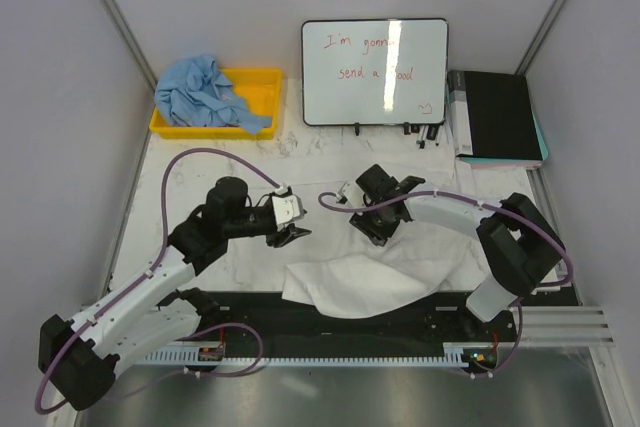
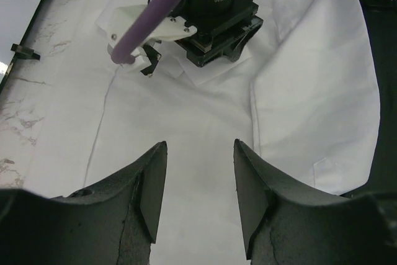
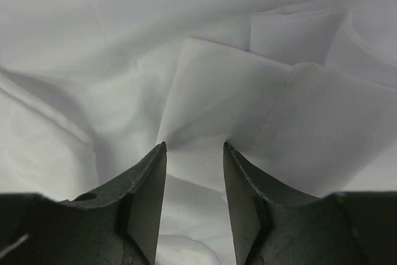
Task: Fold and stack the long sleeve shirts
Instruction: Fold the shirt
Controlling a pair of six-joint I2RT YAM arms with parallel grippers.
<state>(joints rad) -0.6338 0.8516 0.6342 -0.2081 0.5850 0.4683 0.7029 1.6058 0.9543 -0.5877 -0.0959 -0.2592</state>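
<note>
The large, plain white long-sleeved cloth shirt (image 1: 350,285) is spread on the marbled white table (image 2: 28,116). Its folded part lies near the near edge with its long axis running left to right, and it is wrinkled and creased. A folded corner is observed directly ahead of the right gripper (image 3: 195,147), just beyond the fingertips, so the right arm is judged the nearer to that fold. Its jaws are held partly apart and nothing is gripped. The left gripper (image 2: 200,147) is poised over flat white cloth, its jaws likewise partly apart and empty. The crumpled light blue cloth shirt (image 1: 205,95) is lodged in the yellow plastic bin (image 1: 262,77) at the far left, well apart from both grippers.
</note>
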